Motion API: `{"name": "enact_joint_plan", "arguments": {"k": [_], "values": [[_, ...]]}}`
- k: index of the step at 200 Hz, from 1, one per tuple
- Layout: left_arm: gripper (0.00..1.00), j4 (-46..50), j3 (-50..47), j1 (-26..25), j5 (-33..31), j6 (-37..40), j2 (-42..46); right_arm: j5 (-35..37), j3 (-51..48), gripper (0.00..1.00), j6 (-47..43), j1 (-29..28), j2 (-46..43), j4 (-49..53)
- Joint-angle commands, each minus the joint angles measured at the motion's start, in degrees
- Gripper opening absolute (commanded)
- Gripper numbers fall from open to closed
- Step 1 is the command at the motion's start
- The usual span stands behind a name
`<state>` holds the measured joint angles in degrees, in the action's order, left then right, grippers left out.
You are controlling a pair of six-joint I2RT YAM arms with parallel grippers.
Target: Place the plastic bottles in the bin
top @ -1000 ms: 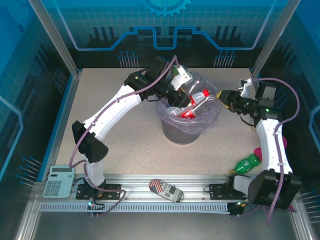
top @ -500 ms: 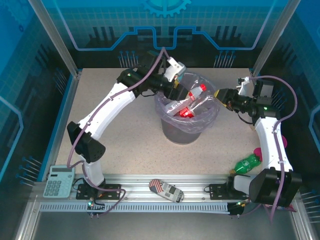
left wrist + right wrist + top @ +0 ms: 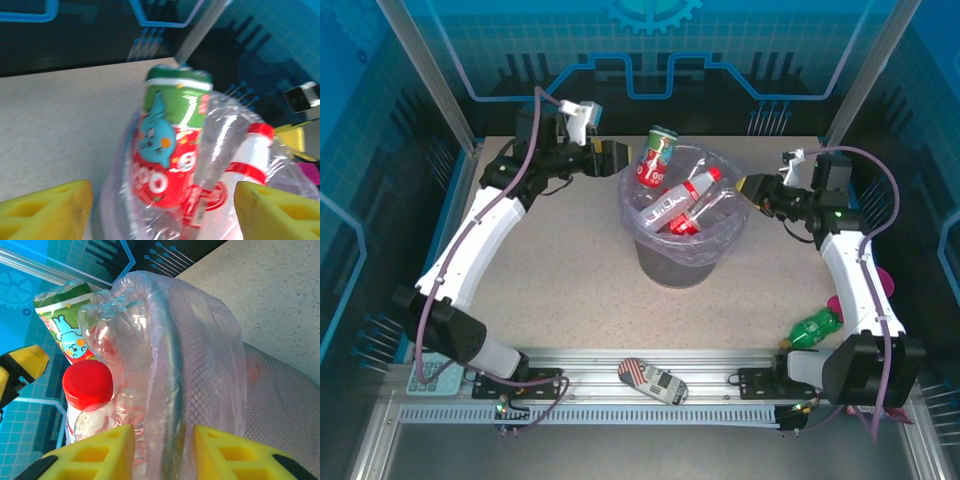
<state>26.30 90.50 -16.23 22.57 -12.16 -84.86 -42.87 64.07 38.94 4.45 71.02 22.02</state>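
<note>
Left claw (image 3: 618, 160) stands apart, empty. Just ahead of it a green-topped bottle (image 3: 172, 145) perches at the bin (image 3: 680, 268) rim, with other bottles (image 3: 688, 195) inside. Right claw (image 3: 162, 440) straddles the rim; whether it pinches is unclear. Such bottles look light, springy and slick: grip the labelled waist.

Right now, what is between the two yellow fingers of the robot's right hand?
The bin's rim, wrapped in the lavender bag, runs between the fingers of the right gripper. The right wrist view shows it close up.
</note>
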Motion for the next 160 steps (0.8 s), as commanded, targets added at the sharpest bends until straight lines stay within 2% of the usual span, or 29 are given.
{"name": "enact_joint_plan", "arguments": {"k": [1,31,71,120,136,160], "values": [[0.75,0.38,-5.91,2.96,-7.55,-1.18,4.53,1.11,-1.47,0.36,1.54,-3.21,1.98,0.13],[0.75,-0.17,-15.33,8.07,-8.68,-3.59,9.67,2.28,0.01,0.35,2.36,-6.64,4.75,-1.44],[0.75,1.11,-24.08,13.92,-17.87,-4.38,14.29,3.43,2.83,0.35,4.02,-11.55,9.47,-4.96],[0.80,-3.43,-31.35,15.82,-21.76,-3.77,14.69,4.48,7.10,0.35,3.16,-13.80,12.38,-4.40],[0.83,-5.53,-32.51,15.90,-22.75,-3.88,14.15,5.65,8.94,0.41,1.02,-13.31,11.97,-1.41],[0.88,-7.76,-33.68,16.19,-24.26,-3.94,13.16,7.66,11.30,0.61,-2.06,-10.78,10.54,3.79]]}}
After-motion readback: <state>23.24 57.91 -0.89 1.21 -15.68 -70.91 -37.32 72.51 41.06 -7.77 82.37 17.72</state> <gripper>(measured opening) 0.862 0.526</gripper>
